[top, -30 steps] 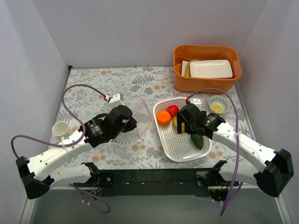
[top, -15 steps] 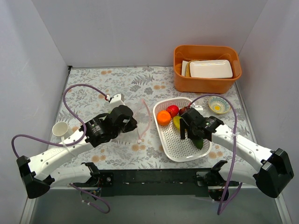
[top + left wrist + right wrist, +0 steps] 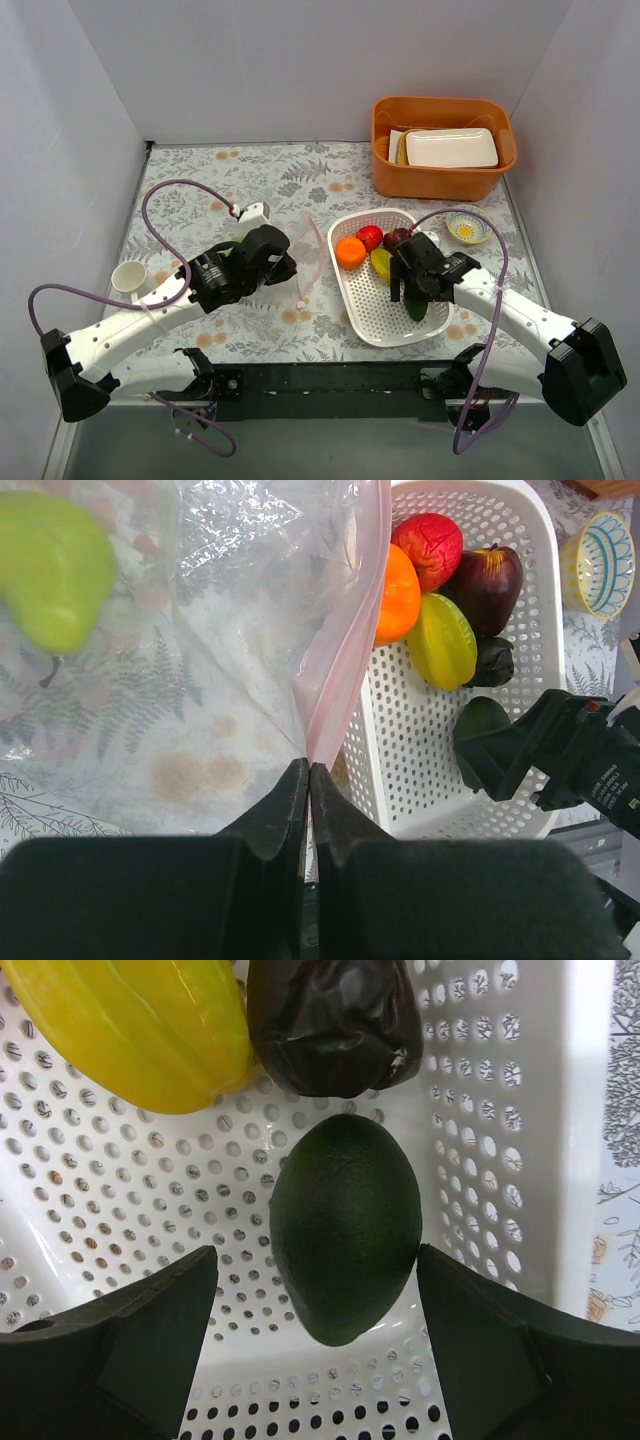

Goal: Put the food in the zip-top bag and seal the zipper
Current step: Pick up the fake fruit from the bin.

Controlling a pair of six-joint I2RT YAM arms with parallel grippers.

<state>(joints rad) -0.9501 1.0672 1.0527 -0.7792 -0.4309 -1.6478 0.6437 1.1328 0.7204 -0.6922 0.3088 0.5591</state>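
My left gripper (image 3: 308, 772) is shut on the pink zipper strip (image 3: 340, 660) of the clear zip-top bag (image 3: 210, 630), holding its mouth edge up beside the white basket (image 3: 535, 570). A green pear (image 3: 50, 570) lies inside the bag. The basket holds an orange (image 3: 397, 595), red apple (image 3: 428, 542), maroon plum (image 3: 488, 578), yellow-green fruit (image 3: 440, 640) and a dark crumpled fruit (image 3: 493, 662). My right gripper (image 3: 315, 1305) is open, its fingers on either side of the dark green avocado (image 3: 345, 1225) on the basket floor; it also shows in the top view (image 3: 415, 300).
An orange bin (image 3: 443, 150) with a white container stands at the back right. A small patterned bowl (image 3: 466, 225) sits right of the basket. A white cup (image 3: 130, 277) stands at the left. Grey walls close in three sides.
My right gripper has moved toward the near end of the basket and come down around the avocado. My left gripper has kept its hold on the bag edge, shifting slightly.
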